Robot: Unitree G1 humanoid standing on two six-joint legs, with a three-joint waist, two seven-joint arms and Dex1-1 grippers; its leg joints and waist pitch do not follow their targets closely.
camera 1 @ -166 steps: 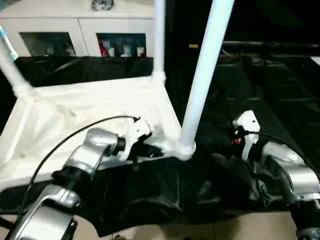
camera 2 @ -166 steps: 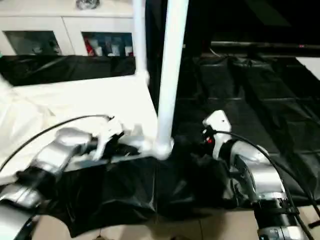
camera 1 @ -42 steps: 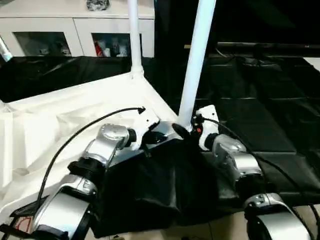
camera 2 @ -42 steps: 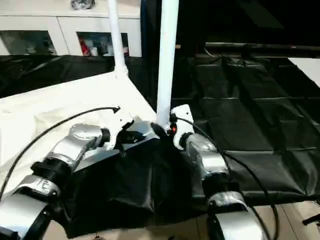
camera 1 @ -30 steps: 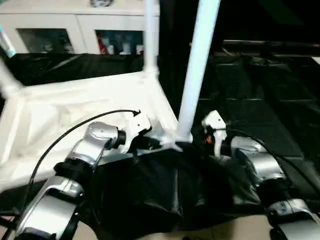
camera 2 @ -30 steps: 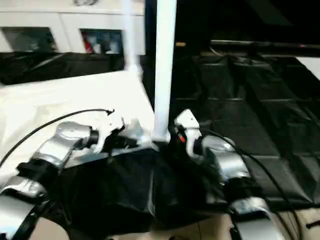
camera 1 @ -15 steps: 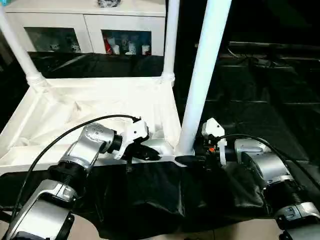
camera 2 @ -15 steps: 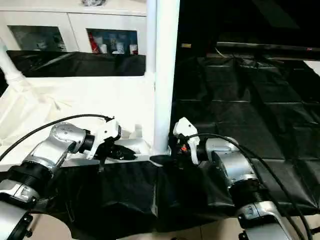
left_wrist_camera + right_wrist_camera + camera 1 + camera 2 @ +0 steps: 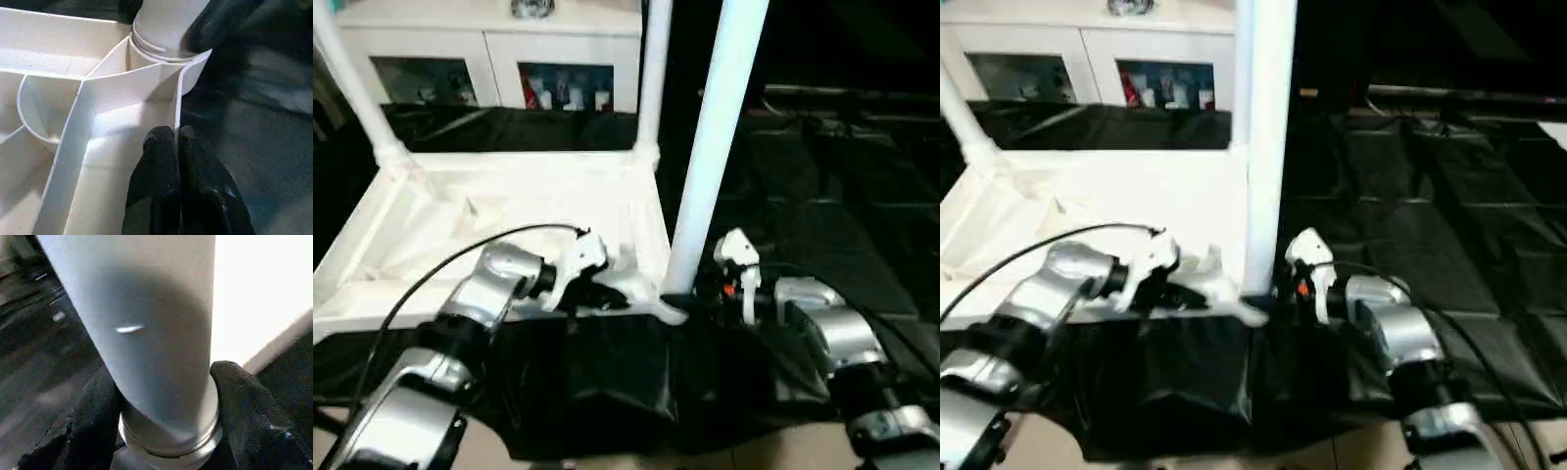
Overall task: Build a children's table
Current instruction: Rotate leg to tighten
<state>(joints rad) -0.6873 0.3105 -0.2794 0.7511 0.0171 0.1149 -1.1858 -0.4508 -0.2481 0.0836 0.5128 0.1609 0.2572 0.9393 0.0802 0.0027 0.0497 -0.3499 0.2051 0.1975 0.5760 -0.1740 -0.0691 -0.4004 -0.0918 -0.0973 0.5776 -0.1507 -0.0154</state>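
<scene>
Flanking a smooth white tubular leg [image 9: 146, 342], right hand [image 9: 166, 431] apparently gripping, left hand [image 9: 176, 147] closed on ribbed tabletop's rim

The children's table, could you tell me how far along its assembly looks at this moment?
Done: the tabletop lies upside down with three legs standing in corner sockets, including the far leg. In hand: the right gripper has its fingers either side of the near leg at its base, while the left gripper, shut, rests on the rim beside that socket. Left: the fourth leg isn't visible.
</scene>
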